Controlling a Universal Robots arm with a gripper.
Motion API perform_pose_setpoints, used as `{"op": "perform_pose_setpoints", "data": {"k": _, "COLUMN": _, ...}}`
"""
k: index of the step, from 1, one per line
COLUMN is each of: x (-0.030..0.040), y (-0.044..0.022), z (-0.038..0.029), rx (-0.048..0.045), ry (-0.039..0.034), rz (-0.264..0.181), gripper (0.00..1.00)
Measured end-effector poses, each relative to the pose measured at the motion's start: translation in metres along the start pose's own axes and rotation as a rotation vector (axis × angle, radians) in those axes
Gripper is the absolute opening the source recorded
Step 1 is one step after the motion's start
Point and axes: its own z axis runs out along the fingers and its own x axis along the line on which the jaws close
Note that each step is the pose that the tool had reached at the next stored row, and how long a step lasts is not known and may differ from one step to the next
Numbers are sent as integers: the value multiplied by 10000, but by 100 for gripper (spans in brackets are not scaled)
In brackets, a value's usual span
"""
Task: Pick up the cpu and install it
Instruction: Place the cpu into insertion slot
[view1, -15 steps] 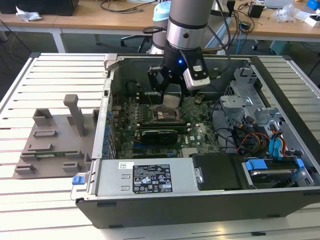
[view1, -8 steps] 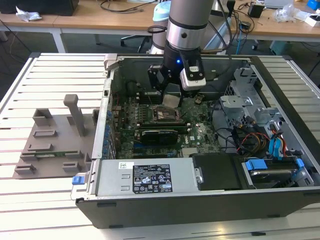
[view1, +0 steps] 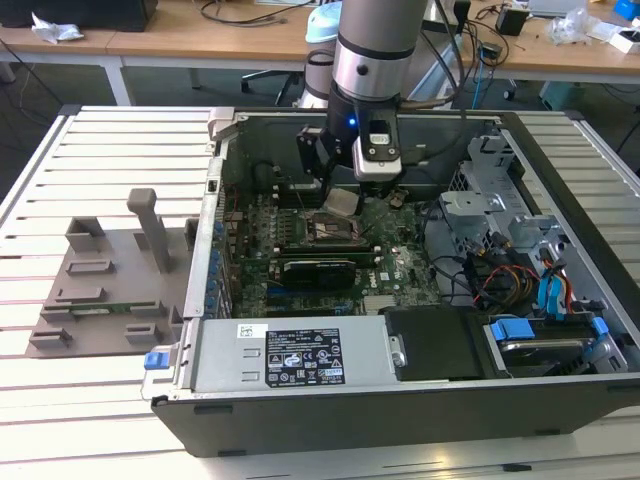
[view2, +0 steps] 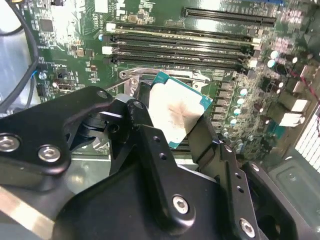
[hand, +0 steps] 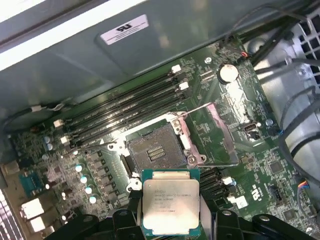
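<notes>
Hovering over the open socket (hand: 152, 150), toward the far wall of the computer case (view1: 400, 410), your gripper (hand: 171, 222) is clamped on the cpu (hand: 171, 200) by its edges. You've got a light, stiff, slick, fragile chip: hold its rim only.

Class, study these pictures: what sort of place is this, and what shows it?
Probably a robotics lab or workshop: a robot arm holds a cpu over the motherboard of an open computer case on a slatted table, with cable-strewn desks behind.
</notes>
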Motion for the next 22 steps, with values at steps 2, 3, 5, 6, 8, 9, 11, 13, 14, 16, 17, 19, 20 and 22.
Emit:
{"op": "perform_pose_setpoints", "data": {"k": 2, "x": 0, "y": 0, "z": 0, "rx": -12, "ry": 3, "rz": 248, "gripper": 55}}
{"op": "perform_pose_setpoints", "data": {"k": 3, "x": 0, "y": 0, "z": 1, "rx": -19, "ry": 5, "rz": 372, "gripper": 55}}
{"op": "perform_pose_setpoints", "data": {"k": 5, "x": 0, "y": 0, "z": 1, "rx": -30, "ry": 9, "rz": 602, "gripper": 55}}
{"op": "perform_pose_setpoints", "data": {"k": 6, "x": 0, "y": 0, "z": 1, "rx": -38, "ry": 11, "rz": 763, "gripper": 55}}
{"op": "perform_pose_setpoints", "data": {"k": 8, "x": 0, "y": 0, "z": 1, "rx": -55, "ry": 16, "rz": 1126, "gripper": 55}}
{"op": "perform_pose_setpoints", "data": {"k": 9, "x": 0, "y": 0, "z": 1, "rx": -67, "ry": 20, "rz": 1378, "gripper": 55}}
{"op": "perform_pose_setpoints", "data": {"k": 11, "x": 0, "y": 0, "z": 2, "rx": -78, "ry": 23, "rz": 1605, "gripper": 55}}
{"op": "perform_pose_setpoints", "data": {"k": 13, "x": 0, "y": 0, "z": 2, "rx": -103, "ry": 32, "rz": 2135, "gripper": 55}}
{"op": "perform_pose_setpoints", "data": {"k": 14, "x": 0, "y": 0, "z": 2, "rx": -113, "ry": 34, "rz": 2336, "gripper": 55}}
{"op": "perform_pose_setpoints", "data": {"k": 16, "x": 0, "y": 0, "z": 3, "rx": -133, "ry": 40, "rz": 2752, "gripper": 55}}
{"op": "perform_pose_setpoints", "data": {"k": 17, "x": 0, "y": 0, "z": 3, "rx": -143, "ry": 43, "rz": 2959, "gripper": 55}}
{"op": "perform_pose_setpoints", "data": {"k": 19, "x": 0, "y": 0, "z": 3, "rx": -163, "ry": 49, "rz": 3369, "gripper": 55}}
{"op": "perform_pose_setpoints", "data": {"k": 20, "x": 0, "y": 0, "z": 3, "rx": -175, "ry": 53, "rz": 3625, "gripper": 55}}
{"op": "perform_pose_setpoints", "data": {"k": 22, "x": 0, "y": 0, "z": 3, "rx": -187, "ry": 57, "rz": 3881, "gripper": 55}}
